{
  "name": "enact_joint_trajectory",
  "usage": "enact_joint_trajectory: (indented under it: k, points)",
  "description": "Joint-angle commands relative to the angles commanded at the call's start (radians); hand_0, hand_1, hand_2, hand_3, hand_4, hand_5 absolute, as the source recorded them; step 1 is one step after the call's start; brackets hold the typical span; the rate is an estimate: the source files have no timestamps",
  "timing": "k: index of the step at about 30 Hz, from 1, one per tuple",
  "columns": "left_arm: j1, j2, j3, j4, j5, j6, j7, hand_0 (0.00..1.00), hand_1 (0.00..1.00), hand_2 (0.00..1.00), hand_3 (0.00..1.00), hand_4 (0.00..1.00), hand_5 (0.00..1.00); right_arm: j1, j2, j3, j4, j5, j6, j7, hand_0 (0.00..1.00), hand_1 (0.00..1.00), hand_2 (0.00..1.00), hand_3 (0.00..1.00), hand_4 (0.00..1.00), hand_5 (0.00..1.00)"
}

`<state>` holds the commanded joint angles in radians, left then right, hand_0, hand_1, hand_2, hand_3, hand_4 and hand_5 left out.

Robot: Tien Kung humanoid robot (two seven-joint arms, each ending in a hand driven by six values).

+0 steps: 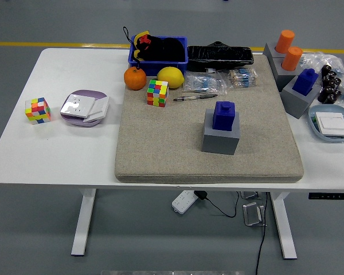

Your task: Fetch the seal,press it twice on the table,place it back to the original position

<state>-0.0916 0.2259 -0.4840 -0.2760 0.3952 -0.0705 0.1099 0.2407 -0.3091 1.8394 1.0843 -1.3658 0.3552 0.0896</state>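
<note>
So neither hand is in view, and you cannot tell their state. You're at the fetch step: the blue seal (224,115) sits upright on its grey block (220,139), mid-mat (160,149). Next, reach in and grasp it from above.

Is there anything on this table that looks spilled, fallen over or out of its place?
Nothing stands out. The blue seal sits upright in its grey holder on the beige mat, and the pen lies flat. Nothing is spilled.

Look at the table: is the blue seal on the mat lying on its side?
No, the seal stands upright on its grey base.
</note>
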Motion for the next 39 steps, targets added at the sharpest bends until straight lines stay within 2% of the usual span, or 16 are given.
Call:
enact_joint_trajectory:
  k: [39]
  points:
    - [0.002,0.001,0.001,0.0,0.001,0.007,0.003,0.81,0.815,0.789,0.842,0.79,0.397,-0.008,-0.001,-0.001,0.008,0.001,-0.003,-0.005,0.88,0.767,0.716,0.702,0.881,0.283]
